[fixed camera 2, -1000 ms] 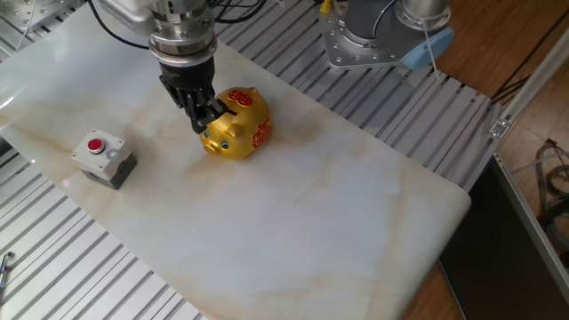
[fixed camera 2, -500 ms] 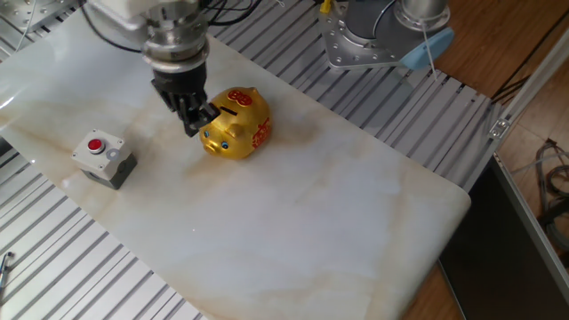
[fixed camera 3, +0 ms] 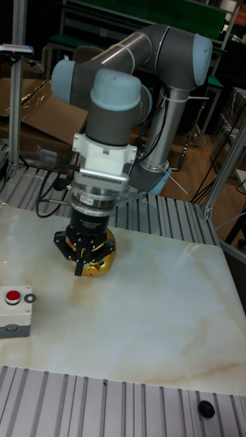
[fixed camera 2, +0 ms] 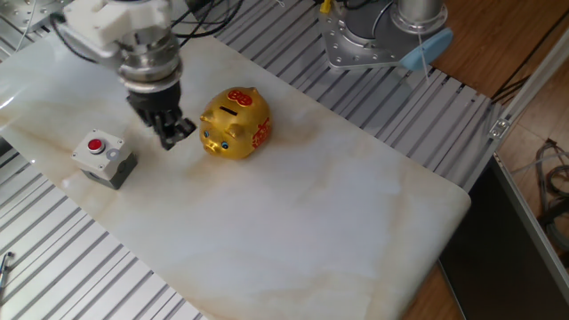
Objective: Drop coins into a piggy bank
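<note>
The gripper (fixed camera 2: 174, 133), jaws seemingly pinched together though any coin is too small to see, hangs just left of the piggy bank (fixed camera 2: 235, 124), its top slot up and to the right.

1. The arm reaches over the table from its base at the back, with the elbow high, and bends forward and down.
2. The wrist points straight down.
3. The gripper (fixed camera 2: 172, 135) (fixed camera 3: 83, 267) hangs well above the surface.
4. Its dark fingers (fixed camera 2: 165, 130) stand close together; whether they hold something is not possible to tell.
</note>
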You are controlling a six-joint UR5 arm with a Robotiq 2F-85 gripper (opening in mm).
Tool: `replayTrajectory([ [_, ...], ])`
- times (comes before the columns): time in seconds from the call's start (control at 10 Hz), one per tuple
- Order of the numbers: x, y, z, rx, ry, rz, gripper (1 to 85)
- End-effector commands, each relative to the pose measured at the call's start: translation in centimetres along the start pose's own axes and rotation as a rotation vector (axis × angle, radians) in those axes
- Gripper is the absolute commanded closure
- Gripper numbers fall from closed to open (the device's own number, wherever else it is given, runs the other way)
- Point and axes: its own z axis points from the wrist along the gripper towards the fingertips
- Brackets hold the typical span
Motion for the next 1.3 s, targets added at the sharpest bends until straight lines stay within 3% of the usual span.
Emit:
replayTrajectory([
  [0.0,-2.2,-1.9,2.0,-0.018,-0.017,-0.015,84.7],
  [0.1,-2.8,-2.6,2.7,0.004,-0.02,-0.019,84.7],
  [0.6,-4.7,-4.5,6.4,0.02,-0.044,-0.046,84.7],
  [0.8,-4.6,-4.7,6.6,0.018,-0.045,-0.044,84.7],
  [0.9,-4.4,-5.5,6.6,0.051,-0.038,-0.042,84.7],
  [1.0,-4.1,-5.6,6.5,0.059,-0.026,-0.022,84.7],
  [1.2,-4.1,-4.8,5.9,0.032,-0.035,0.002,84.7],
])
